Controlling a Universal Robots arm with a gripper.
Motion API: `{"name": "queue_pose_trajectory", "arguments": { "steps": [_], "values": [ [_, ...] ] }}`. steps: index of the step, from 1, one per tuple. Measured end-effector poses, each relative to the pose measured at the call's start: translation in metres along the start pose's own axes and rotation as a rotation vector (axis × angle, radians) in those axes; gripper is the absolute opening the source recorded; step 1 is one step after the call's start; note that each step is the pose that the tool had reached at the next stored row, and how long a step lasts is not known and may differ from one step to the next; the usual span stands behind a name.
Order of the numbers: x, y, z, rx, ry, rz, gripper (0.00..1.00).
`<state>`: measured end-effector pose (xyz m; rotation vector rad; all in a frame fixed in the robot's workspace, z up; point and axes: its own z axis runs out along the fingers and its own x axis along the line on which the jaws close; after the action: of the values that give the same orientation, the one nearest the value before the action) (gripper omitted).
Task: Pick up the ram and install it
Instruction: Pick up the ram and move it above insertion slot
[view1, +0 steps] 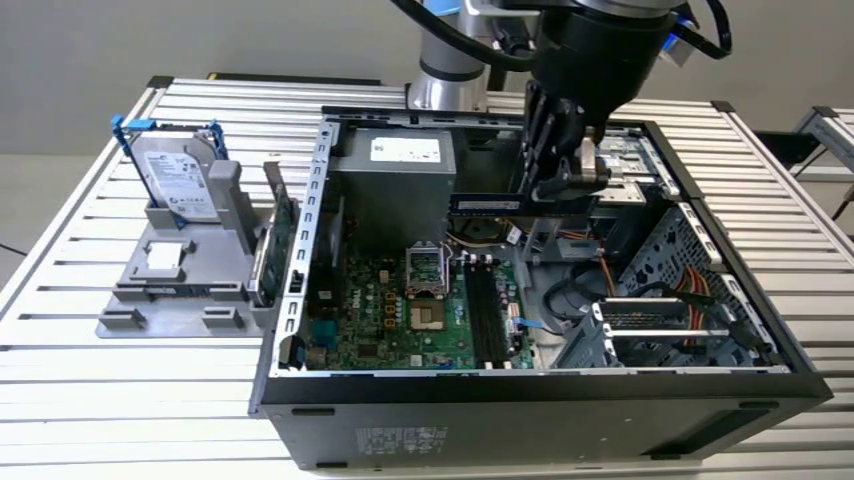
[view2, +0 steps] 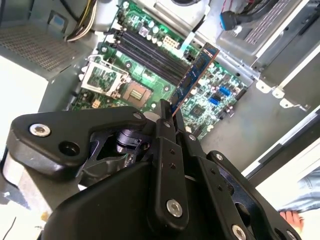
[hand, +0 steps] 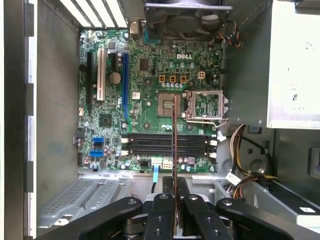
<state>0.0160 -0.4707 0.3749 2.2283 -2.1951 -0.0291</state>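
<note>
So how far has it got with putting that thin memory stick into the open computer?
Done: the pick-up. The black gripper is shut on the slim, dark green-blue ram. In hand: it holds the ram in the air over the green motherboard inside the open dark metal computer case. Left: the seating; the long black memory slots look empty and the ram touches none.

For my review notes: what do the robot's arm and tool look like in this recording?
The arm has a silver-grey tube segment and a black wrist housing with blue trim; black cables loop beside it. The tool is matte black, built of angular linked fingers joined by silver screws and pivot pins.
</note>
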Motion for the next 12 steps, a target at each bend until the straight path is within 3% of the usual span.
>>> {"name": "queue_pose_trajectory", "arguments": {
  "steps": [4,12],
  "values": [
    [0.0001,-0.0067,-0.0002,0.0,-0.0001,0.0,0.0],
    [0.0001,-0.0077,-0.0002,0.0002,-0.0008,0.032,0.0]
  ]
}}
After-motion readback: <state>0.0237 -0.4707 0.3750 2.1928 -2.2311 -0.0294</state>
